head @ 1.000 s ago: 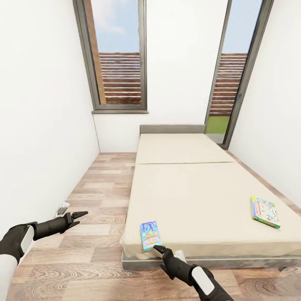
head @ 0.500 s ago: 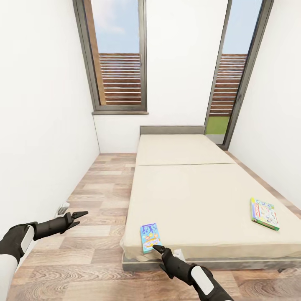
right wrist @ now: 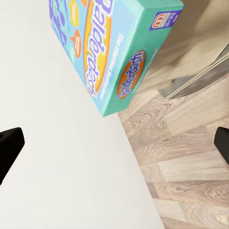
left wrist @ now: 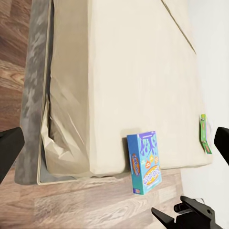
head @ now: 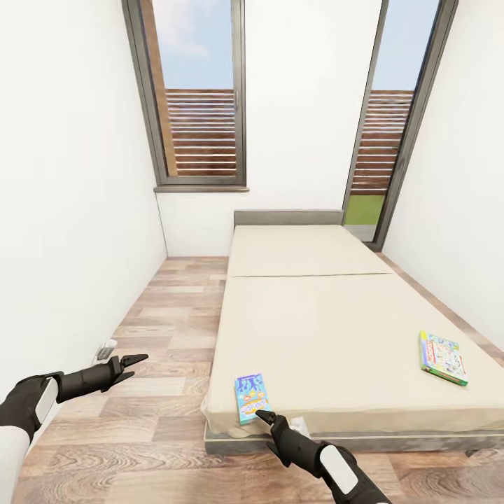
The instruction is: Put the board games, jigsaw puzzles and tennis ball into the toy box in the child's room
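A blue board game box (head: 252, 397) lies flat on the bed (head: 315, 329) at the near left corner of the mattress. My right gripper (head: 264, 417) hovers just in front of that box's near edge. In the right wrist view its fingers (right wrist: 10, 147) are spread wide and open, with the blue box (right wrist: 109, 47) ahead of them. A green board game box (head: 443, 357) lies near the bed's right edge. My left gripper (head: 133, 362) hangs open over the floor left of the bed. It looks across at the blue box (left wrist: 145, 162) and green box (left wrist: 205, 133).
A white wall runs close along my left, with a small grey item (head: 105, 350) at its base. Wood floor (head: 168, 329) fills the strip between wall and bed. A window (head: 199, 91) and a glass door (head: 385, 140) stand at the far end.
The whole view dipped very slightly a second ago. Both arms and the two boxes have stayed put since.
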Tool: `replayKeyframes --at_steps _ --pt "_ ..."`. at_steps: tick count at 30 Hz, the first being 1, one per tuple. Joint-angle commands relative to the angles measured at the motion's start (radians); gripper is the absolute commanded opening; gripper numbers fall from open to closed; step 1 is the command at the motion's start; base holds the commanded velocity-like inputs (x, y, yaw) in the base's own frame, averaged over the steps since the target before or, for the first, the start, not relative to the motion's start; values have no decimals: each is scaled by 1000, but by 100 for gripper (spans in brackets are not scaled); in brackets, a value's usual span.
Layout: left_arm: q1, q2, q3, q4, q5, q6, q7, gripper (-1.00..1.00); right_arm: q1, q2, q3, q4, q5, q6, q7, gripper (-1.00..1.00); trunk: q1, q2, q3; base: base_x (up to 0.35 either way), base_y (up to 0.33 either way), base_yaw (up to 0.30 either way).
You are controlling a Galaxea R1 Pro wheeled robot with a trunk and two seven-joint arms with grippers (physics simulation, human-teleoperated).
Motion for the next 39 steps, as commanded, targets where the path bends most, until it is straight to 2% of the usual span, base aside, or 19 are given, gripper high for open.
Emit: replayKeyframes --at_steps 1,19,39 --pt "-1 0 3 0 1 9 -2 100 -1 1 -8 0 -2 9 0 100 0 0 -1 0 0 0" --pt "-1 -1 3 0 1 10 -2 100 -1 0 -7 0 -2 9 0 100 0 0 -1 72 9 0" --pt "-1 -8 3 0 1 10 -2 100 -1 0 -7 0 -2 9 0 100 0 0 -1 9 1 0"
